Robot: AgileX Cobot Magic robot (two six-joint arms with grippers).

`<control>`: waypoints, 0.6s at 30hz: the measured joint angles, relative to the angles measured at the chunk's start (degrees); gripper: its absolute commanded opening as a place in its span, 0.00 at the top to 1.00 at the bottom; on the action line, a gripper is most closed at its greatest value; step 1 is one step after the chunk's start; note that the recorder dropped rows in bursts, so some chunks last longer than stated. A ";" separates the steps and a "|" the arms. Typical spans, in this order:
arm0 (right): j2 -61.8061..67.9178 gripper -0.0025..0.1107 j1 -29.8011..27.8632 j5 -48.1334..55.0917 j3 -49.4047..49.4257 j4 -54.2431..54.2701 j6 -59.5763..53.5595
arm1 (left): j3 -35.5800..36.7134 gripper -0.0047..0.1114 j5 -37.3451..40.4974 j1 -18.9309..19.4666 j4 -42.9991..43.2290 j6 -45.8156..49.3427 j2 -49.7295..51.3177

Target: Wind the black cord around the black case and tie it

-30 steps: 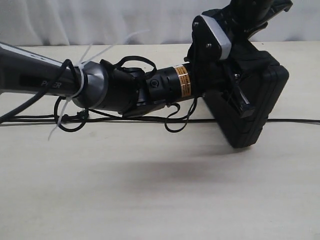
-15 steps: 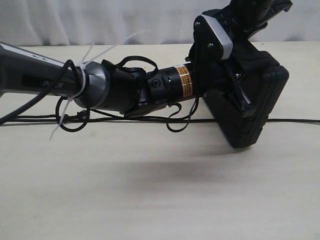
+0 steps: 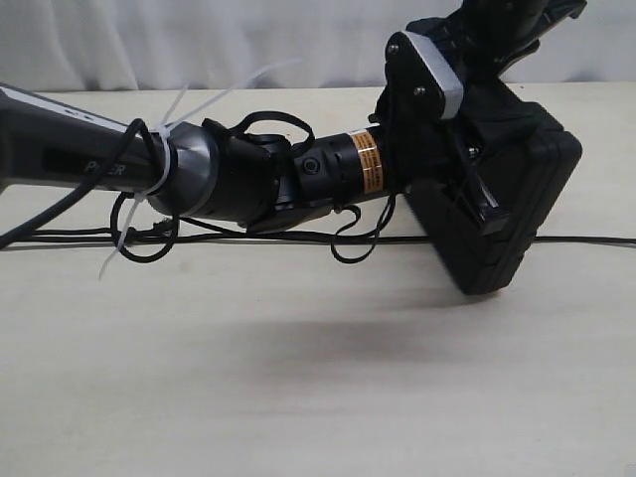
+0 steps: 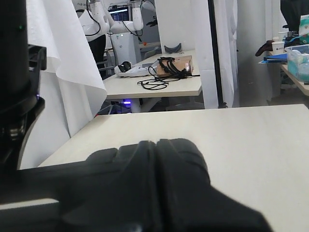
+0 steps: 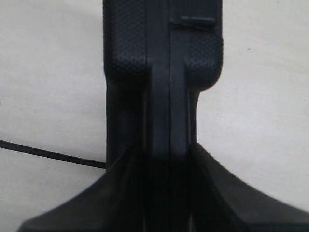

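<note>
The right claw (image 5: 163,157) clamps the edge of the black case (image 3: 517,199) and holds it tilted, one corner lowest. This probably lets the black cord (image 3: 586,239), which lies straight along the tabletop (image 3: 298,388), be passed around it. The left arm (image 3: 248,179) reaches the case. The left claw is shut on nothing.

Exterior view: bright, even, diffuse light from above casts a soft, broad shadow on the pale surface (image 3: 298,427) beneath the arm. Left wrist view: the near black case (image 4: 159,193) is blurred and the far room is sharp. Right wrist view: the case's pebbled texture is crisp and its lower part is dark and unfocused.
</note>
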 measured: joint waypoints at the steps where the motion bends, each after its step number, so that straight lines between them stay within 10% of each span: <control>1: 0.00 0.70 0.00 0.00 0.00 0.16 -0.15 | 0.00 0.96 0.00 0.00 0.00 0.00 0.00; 18: 0.00 0.76 0.00 0.00 0.00 0.96 -1.31 | 0.00 0.96 1.59 0.00 0.11 0.00 0.00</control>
